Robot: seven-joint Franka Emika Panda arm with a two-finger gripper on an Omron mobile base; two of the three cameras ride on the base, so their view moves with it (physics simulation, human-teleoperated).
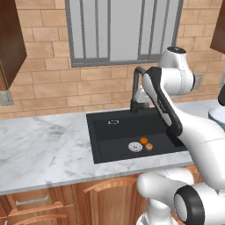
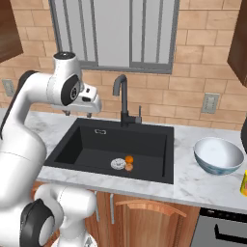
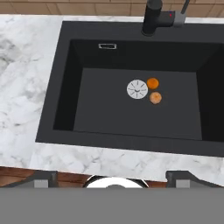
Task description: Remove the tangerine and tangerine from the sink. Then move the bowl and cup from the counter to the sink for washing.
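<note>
Two tangerines lie on the floor of the black sink (image 3: 78,57), just right of the silver drain (image 3: 137,89): a bright orange one (image 3: 152,83) and a duller tan one (image 3: 155,97) touching or nearly touching it. They also show as the bright tangerine (image 1: 143,140) (image 2: 129,159) and the tan tangerine (image 1: 149,146) (image 2: 129,167). My gripper (image 2: 77,114) hangs open high above the sink's left part, its fingertips (image 3: 41,179) wide apart with nothing between them. The white bowl (image 2: 218,155) stands on the counter (image 2: 202,185) right of the sink. A sliver of the yellow cup (image 2: 244,183) shows at the right edge.
A dark curved faucet (image 2: 123,99) rises behind the sink's middle. White marble counter (image 1: 44,145) stretches to the left of the sink (image 1: 94,132). A brick wall with a window stands behind, with wooden cabinets below and dark cupboards in the upper corners.
</note>
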